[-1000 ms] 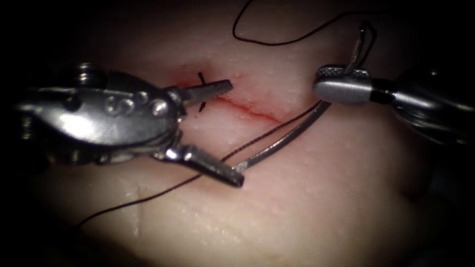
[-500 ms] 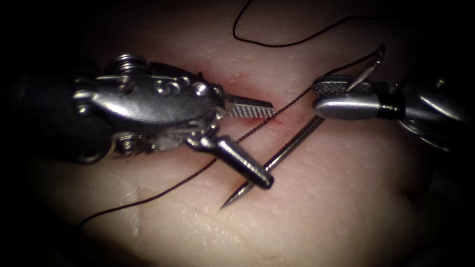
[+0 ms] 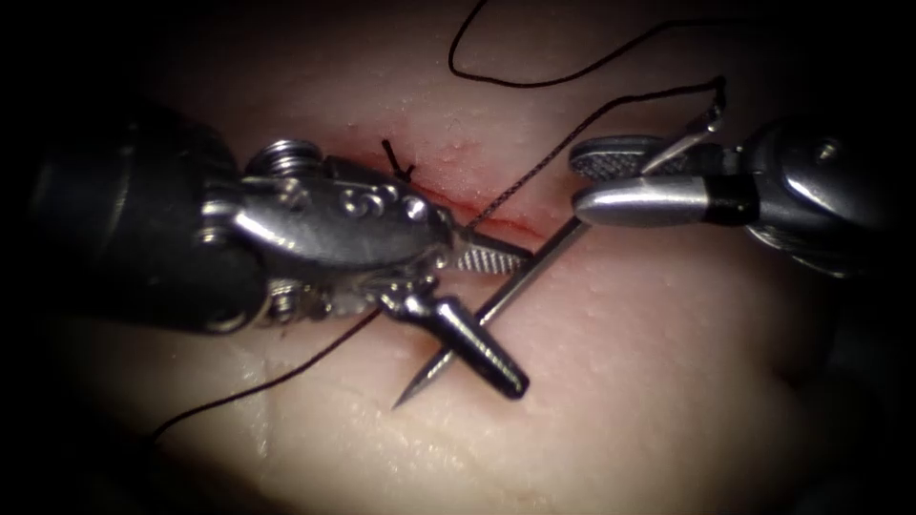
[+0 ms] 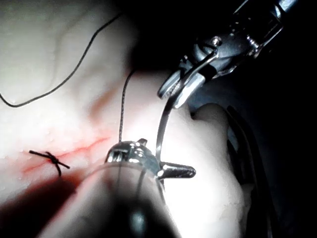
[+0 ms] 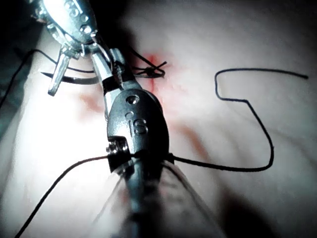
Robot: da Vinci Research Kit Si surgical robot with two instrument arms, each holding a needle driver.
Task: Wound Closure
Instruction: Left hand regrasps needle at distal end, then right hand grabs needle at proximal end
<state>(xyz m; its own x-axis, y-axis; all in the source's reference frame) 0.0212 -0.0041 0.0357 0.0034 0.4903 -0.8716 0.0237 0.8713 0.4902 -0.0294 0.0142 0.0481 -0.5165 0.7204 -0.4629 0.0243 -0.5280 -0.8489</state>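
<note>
Above the tissue [image 3: 611, 381], just below the cut [image 3: 477, 212], the curved needle [image 3: 496, 305] hangs free of the flesh, its point aimed down and to the left and its swaged end up at the right. The right arm's tool [image 3: 611, 181] has its jaws pressed together on the needle near that thread end, and the needle's tail pokes out above the jaws. The left arm's tool [image 3: 496, 305] has its jaws spread wide on either side of the needle's shaft, one blade above it by the cut and the other below it, gripping nothing. The thread [image 3: 572, 133] runs from the swaged end down across the cut, passes under the left tool and trails off to the lower left over the tissue. A tied stitch [image 3: 396, 162] with short cut ends sits on the left part of the cut, amid red fluid [image 3: 448, 195].
</note>
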